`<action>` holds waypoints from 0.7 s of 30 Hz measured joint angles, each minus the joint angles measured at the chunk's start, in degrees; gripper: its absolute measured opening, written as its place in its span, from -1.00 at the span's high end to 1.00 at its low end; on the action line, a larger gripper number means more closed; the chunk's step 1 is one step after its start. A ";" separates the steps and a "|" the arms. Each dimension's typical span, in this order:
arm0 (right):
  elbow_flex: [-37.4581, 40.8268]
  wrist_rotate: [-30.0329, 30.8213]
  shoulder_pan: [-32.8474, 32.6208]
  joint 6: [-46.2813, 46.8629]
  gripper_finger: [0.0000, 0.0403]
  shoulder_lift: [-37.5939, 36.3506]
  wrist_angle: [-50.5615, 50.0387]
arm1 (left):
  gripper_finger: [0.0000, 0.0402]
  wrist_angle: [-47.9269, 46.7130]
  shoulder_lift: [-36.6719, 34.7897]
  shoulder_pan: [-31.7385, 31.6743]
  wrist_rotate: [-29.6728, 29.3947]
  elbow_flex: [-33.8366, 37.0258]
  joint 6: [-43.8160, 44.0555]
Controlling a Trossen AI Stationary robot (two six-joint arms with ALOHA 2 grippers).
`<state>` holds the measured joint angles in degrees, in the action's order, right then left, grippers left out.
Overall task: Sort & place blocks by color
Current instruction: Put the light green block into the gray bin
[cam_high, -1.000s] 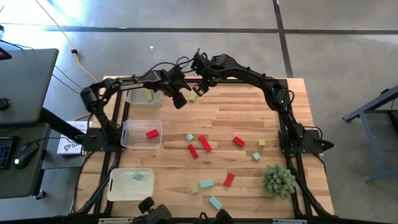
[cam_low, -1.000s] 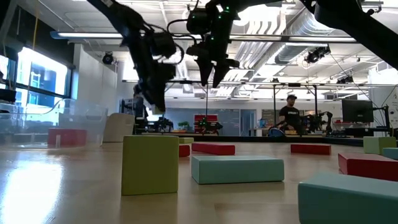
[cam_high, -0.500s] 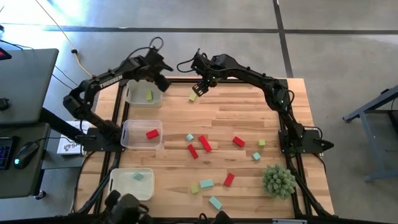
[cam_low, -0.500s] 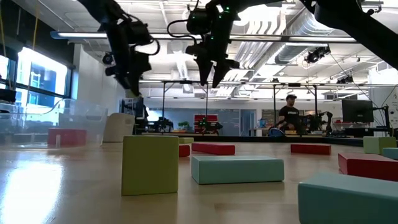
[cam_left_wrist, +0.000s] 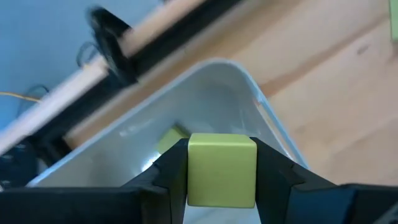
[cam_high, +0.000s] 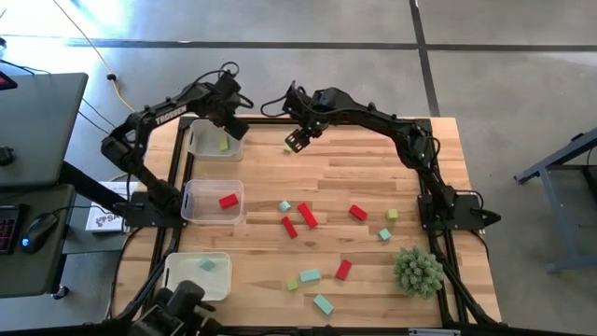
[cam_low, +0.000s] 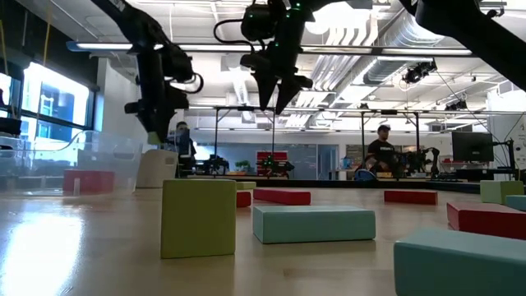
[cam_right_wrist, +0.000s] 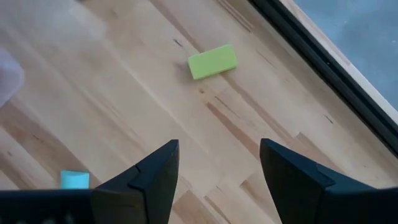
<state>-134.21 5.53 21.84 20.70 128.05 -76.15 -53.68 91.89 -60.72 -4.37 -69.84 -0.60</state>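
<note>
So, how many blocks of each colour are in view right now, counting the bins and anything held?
Red blocks: 5
Teal blocks: 5
Yellow-green blocks: 5, one held in the left pincer
Total: 15

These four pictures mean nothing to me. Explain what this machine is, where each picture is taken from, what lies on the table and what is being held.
It is a robot with two dark arms bolted to a wooden table. One picture looks straight down, one looks level across the tabletop, and two come from cameras on the wrists.

Small red, teal and yellow-green blocks lie scattered on the wood, beside a spiky green plant ball. Three clear bins line the left edge, each with a block or so inside.

The left gripper hangs over the far bin, jaws closed on a yellow-green cube. The right gripper hovers with jaws open over a yellow-green bar near the table's far edge.
</note>
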 joint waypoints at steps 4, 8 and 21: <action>0.00 0.01 -0.66 1.46 -0.06 0.00 -2.28 | 0.42 -0.87 3.15 0.01 0.75 0.00 -0.05; 0.04 -0.03 -1.74 1.97 -0.06 0.00 -6.05 | 0.42 -1.02 5.37 -0.01 0.75 0.00 -0.05; 0.11 -2.90 -6.59 2.92 -0.06 0.02 -13.77 | 0.23 -0.50 6.25 -0.01 -0.36 0.00 -3.51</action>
<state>-134.10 2.63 15.25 23.62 128.07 -89.92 -54.17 98.15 -60.73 -4.73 -69.84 -4.11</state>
